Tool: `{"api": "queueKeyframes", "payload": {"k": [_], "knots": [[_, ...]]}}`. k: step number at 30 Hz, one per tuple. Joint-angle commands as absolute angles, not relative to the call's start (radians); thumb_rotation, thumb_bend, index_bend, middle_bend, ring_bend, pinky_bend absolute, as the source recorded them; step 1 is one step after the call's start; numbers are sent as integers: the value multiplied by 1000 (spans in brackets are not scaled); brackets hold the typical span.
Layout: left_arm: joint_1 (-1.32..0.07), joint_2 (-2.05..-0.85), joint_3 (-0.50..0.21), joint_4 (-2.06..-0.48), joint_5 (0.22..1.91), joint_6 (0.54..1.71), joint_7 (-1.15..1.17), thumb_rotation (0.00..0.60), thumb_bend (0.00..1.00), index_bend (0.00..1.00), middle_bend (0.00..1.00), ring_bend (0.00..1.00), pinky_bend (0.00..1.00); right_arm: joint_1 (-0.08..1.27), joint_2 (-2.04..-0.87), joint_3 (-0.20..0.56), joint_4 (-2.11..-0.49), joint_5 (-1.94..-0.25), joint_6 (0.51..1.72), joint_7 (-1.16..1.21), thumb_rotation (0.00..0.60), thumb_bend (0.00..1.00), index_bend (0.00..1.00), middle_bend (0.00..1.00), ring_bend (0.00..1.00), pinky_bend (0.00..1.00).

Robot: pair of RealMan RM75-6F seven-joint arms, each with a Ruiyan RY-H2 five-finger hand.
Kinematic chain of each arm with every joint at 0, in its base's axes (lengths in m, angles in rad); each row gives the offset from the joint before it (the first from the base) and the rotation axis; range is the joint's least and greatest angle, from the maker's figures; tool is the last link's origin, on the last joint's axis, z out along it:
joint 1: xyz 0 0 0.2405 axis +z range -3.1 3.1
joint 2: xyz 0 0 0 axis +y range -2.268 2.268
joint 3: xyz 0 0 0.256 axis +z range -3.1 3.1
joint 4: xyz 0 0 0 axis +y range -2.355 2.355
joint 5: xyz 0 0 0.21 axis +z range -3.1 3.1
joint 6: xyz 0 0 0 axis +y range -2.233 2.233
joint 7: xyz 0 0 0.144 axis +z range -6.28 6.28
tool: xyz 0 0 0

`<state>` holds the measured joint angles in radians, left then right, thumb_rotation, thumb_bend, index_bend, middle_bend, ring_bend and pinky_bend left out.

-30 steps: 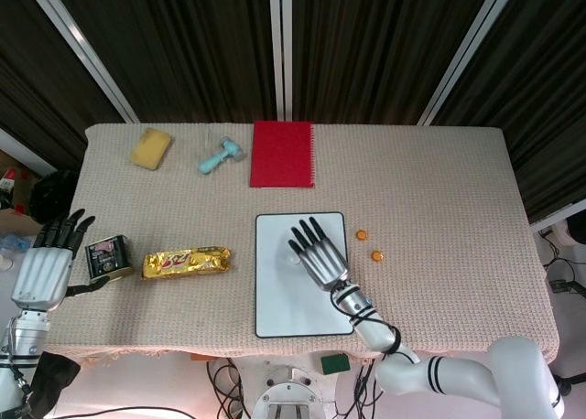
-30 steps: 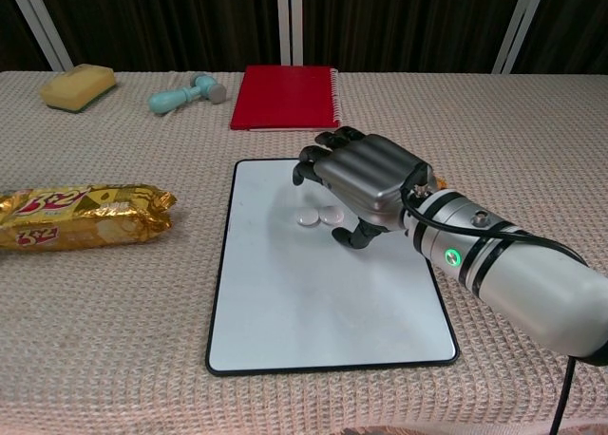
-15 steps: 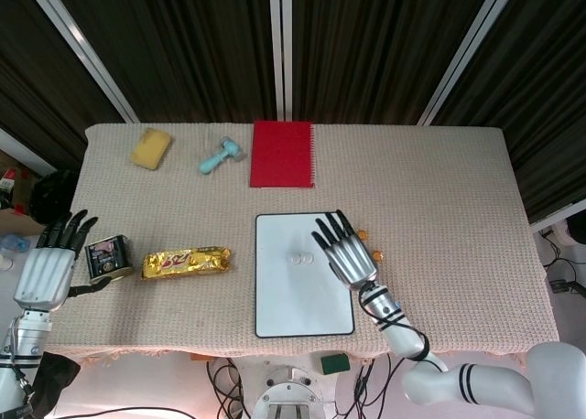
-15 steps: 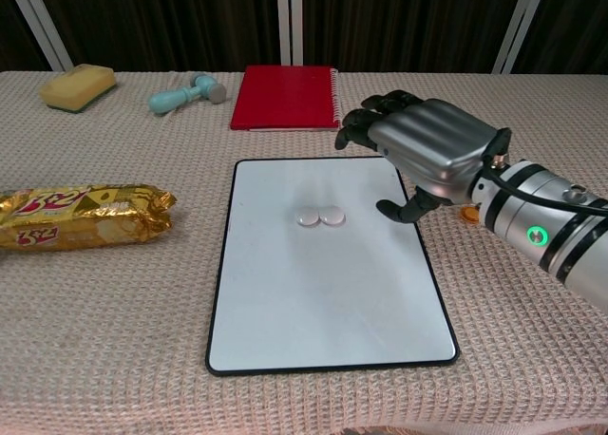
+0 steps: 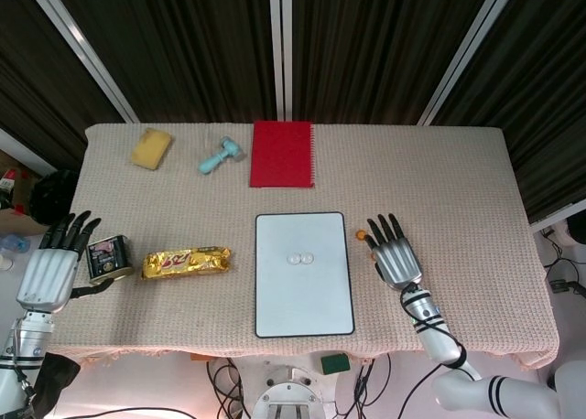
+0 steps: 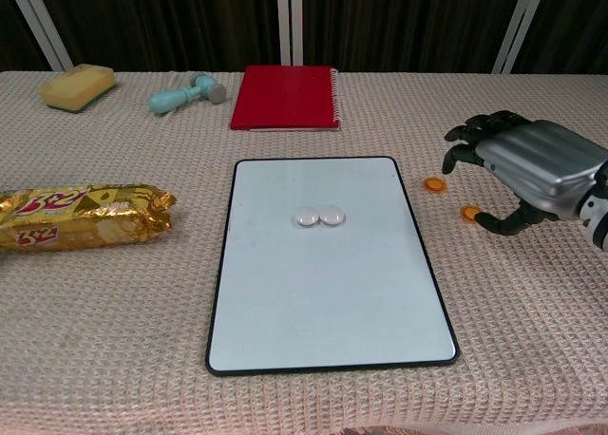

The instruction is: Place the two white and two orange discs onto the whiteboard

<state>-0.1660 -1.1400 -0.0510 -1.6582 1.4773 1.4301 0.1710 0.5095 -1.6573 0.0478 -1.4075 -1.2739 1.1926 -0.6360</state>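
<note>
The whiteboard (image 5: pixel 303 305) (image 6: pixel 323 302) lies flat at the table's front middle. Two white discs (image 5: pixel 300 257) (image 6: pixel 319 217) rest side by side on it, touching. Two orange discs lie on the cloth right of the board, one (image 6: pixel 435 184) (image 5: pixel 361 235) nearer the board's corner, the other (image 6: pixel 469 213) closer to my right hand. My right hand (image 5: pixel 395 255) (image 6: pixel 537 172) hovers palm down just right of them, fingers apart, holding nothing. My left hand (image 5: pixel 55 265) is at the table's left edge, fingers spread, empty.
A small tin (image 5: pixel 106 257) stands right beside my left hand. A gold snack packet (image 5: pixel 185 261) (image 6: pixel 71 216) lies left of the board. At the back are a red notebook (image 5: pixel 282 154) (image 6: pixel 285 98), a teal tool (image 5: pixel 220 155) and a yellow sponge (image 5: pixel 151 148).
My right hand has swung right, off the whiteboard, to beside the orange discs. The two white discs it covered now lie bare on the board. The left hand stayed put.
</note>
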Motion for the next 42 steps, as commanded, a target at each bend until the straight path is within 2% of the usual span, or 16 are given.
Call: {"api": "queueKeyframes", "payload": {"k": [1,5,23,33,42], "knots": [[-166,-1140,-51,-1658,1477,1430,171,485,0,109,35,9,115,506,-1675,49,-1380,-1270,1183,-631,600,320,363,51,0,0],[-167,-1140,-52,-1655,1474,1426,167,486,0,109,35,8,115,500,-1688,53,-1356,-1257,1180,-646,600,322,398,52,0,0],[-170,-1142,-53,-1653,1468,1420,168,485,0,109,35,9,115,503,-1705,74,-1327,-1235,1143,-653,600,327,420,52,0,0],[-171,-1142,-52,-1651,1469,1419,166,486,0,109,35,9,115,500,-1707,74,-1330,-1262,1161,-643,600,357,535,55,0,0],[-171,-1141,-52,-1652,1469,1420,167,485,0,109,35,9,115,530,-1653,73,-1498,-1389,1194,-612,600,362,560,62,0,0]]}}
